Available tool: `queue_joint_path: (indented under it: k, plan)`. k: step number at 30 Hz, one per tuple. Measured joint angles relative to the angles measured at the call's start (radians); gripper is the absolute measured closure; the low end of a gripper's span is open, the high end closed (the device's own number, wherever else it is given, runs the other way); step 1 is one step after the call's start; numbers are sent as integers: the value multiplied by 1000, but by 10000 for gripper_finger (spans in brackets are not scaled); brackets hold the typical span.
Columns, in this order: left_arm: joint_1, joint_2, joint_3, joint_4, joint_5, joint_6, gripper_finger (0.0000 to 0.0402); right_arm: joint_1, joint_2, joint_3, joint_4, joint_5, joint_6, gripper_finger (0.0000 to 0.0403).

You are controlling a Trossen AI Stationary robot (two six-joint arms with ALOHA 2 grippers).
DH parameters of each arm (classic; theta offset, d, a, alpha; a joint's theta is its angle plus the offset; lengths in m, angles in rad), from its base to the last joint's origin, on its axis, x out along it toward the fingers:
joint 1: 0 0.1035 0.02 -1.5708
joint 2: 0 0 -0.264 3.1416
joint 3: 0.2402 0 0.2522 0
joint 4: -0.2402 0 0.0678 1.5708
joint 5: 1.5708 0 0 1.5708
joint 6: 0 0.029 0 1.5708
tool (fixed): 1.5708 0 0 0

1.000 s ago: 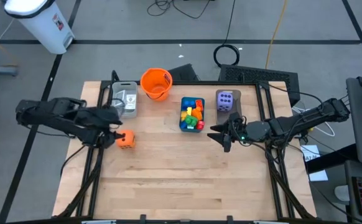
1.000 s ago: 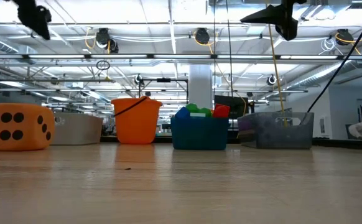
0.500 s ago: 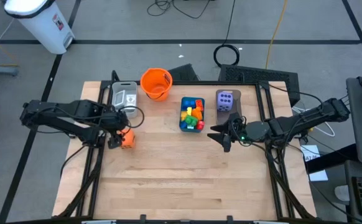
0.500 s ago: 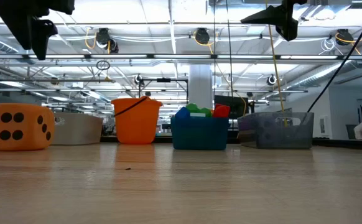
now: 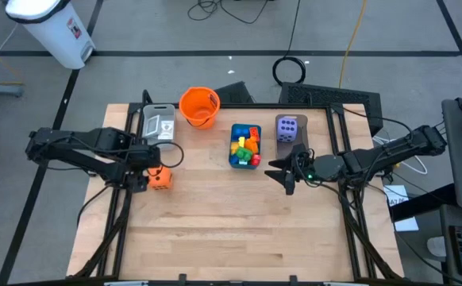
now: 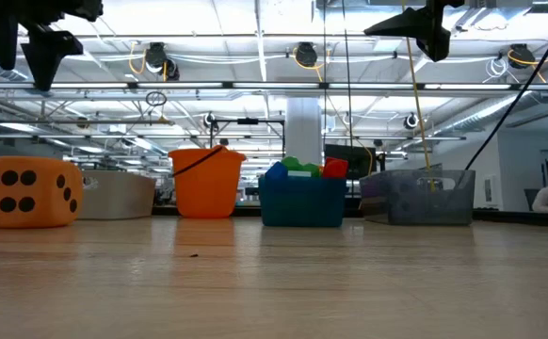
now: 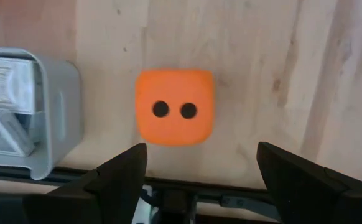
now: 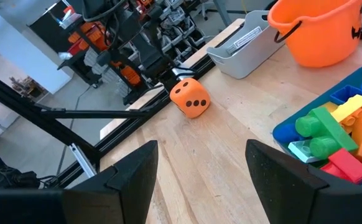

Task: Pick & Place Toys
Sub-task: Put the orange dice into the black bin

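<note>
The left gripper [image 7: 196, 180], fingers apart and empty, is hovering above the orange die [image 7: 175, 107] lying on the table [image 5: 231, 230] beside the grey tray [image 7: 28, 118], apparently lining up to descend and clamp it.

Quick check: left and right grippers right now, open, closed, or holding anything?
Left gripper: open, empty, poised above the orange die.
Right gripper: open, empty, raised beside the blue tray.

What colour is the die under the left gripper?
Orange with black dots; the die shows best in the left wrist view.
</note>
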Motion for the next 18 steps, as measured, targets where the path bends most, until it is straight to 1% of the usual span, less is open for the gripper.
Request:
queue_joint_path:
  k: [2,4,9,10,12,15,18]
  plan:
    - [0,0,0,0,11,1,87,0,0,0,0,0,0,167]
    - [0,0,0,0,11,2,74,0,0,0,0,1,-1,167]
    - [19,0,-4,3,-26,-20,14,0,0,0,0,2,-30,167]
    - [26,0,-9,7,-31,-34,8,0,0,0,1,2,-33,167]
    - [41,0,-23,16,-33,-52,10,0,0,0,1,2,-33,167]
    - [58,0,-59,40,-7,-52,17,0,0,0,1,2,-31,167]
    - [66,0,-124,82,18,-40,6,0,0,0,1,2,-31,167]
